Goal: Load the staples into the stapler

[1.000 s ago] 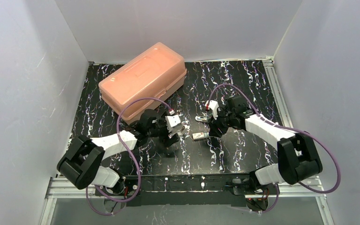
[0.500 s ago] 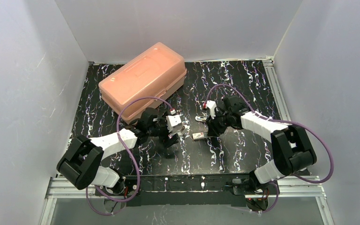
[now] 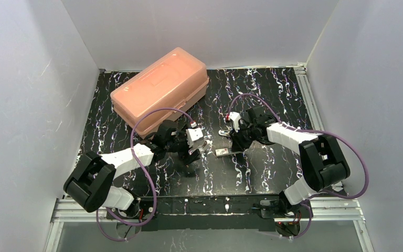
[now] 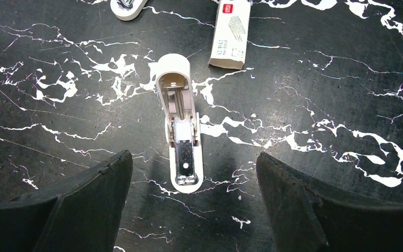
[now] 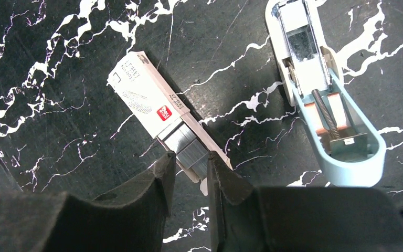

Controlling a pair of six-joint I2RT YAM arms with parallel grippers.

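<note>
1. Two shifts: the right tool (image 5: 190,164) has closed in on the small white cardboard staple box (image 5: 146,100), elbow swung inward; pickup looks begun.
2. Its fingers (image 5: 152,189) bracket the silvery staple strip (image 5: 188,147) poking from that box; pinched or not, I cannot tell.
3. Beside the box, the pale tan-and-white mini stapler (image 4: 181,131) lies opened on the black marbled worktop (image 4: 320,184), in front of the released, empty left tool (image 4: 191,163).
4. Well left of the box, the peach translucent plastic case (image 3: 160,89) is shut, contents unseen.

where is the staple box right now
In the right wrist view the staple box lies flat left of the pale blue stapler, its protruding staples between the right hand's fingertips.
</note>
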